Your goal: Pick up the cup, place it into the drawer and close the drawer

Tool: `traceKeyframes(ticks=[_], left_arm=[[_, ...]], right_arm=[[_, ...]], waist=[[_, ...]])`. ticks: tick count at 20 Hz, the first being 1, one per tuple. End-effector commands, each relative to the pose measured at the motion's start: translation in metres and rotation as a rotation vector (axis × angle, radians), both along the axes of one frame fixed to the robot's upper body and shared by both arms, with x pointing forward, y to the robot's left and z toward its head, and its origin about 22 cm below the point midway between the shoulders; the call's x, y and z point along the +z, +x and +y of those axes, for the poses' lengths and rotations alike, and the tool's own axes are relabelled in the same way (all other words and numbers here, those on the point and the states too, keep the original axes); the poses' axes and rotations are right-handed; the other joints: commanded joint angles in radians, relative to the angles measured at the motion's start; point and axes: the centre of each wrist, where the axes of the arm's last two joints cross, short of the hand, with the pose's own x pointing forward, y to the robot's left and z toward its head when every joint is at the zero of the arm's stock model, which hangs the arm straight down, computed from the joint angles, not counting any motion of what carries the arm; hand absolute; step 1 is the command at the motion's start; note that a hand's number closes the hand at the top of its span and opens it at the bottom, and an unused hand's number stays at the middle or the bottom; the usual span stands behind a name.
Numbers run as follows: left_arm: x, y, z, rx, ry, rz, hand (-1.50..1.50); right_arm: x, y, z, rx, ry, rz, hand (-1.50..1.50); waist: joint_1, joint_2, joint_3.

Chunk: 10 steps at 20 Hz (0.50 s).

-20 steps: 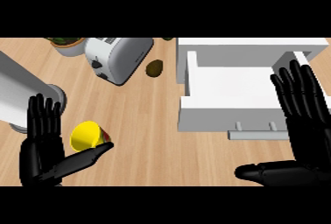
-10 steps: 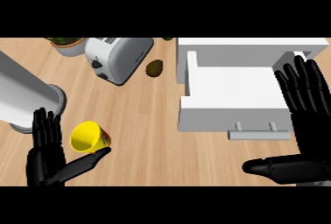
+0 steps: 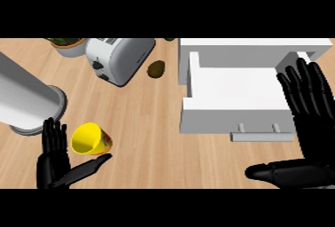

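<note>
At the far left I see a large grey cylinder (image 3: 29, 104) standing upright on the wooden counter (image 3: 144, 142), its round base down. Just below it is my left hand (image 3: 56, 162), fingers straight and spread upward, thumb angled out to the right; it holds nothing. The yellow cup (image 3: 90, 139) stands upright on the counter, its mouth facing up, sitting in the crook above the thumb, so close that I cannot tell whether they touch. Further back, a potted plant (image 3: 65, 44) stands at the counter's rear edge with a white toaster (image 3: 118, 57) just beside it, and a small brown-green object (image 3: 156, 69) lies between the toaster and the drawer. The white drawer (image 3: 196, 111) is pulled out and open, its handle (image 3: 262, 136) facing me, well apart from the cup. Over the drawer's right side is my right hand (image 3: 307, 128), fingers straight and fanned, thumb stretched left below the handle, gripping nothing.
</note>
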Motion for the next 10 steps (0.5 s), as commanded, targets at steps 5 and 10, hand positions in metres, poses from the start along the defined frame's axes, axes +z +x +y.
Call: traceKeyframes(ticks=[5,10], left_arm=[[-0.021,-0.005,0.019,0.014,-0.02,-0.006,-1.5],[-0.039,0.003,0.011,0.041,-0.026,-0.003,-1.5]], right_arm=[[0.006,0.0,0.0,-0.006,0.0,-0.008,-1.5],[0.002,-0.01,0.012,-0.006,0.004,0.006,-1.5]], waist=[[0.001,0.0,0.0],[0.0,0.0,0.0]])
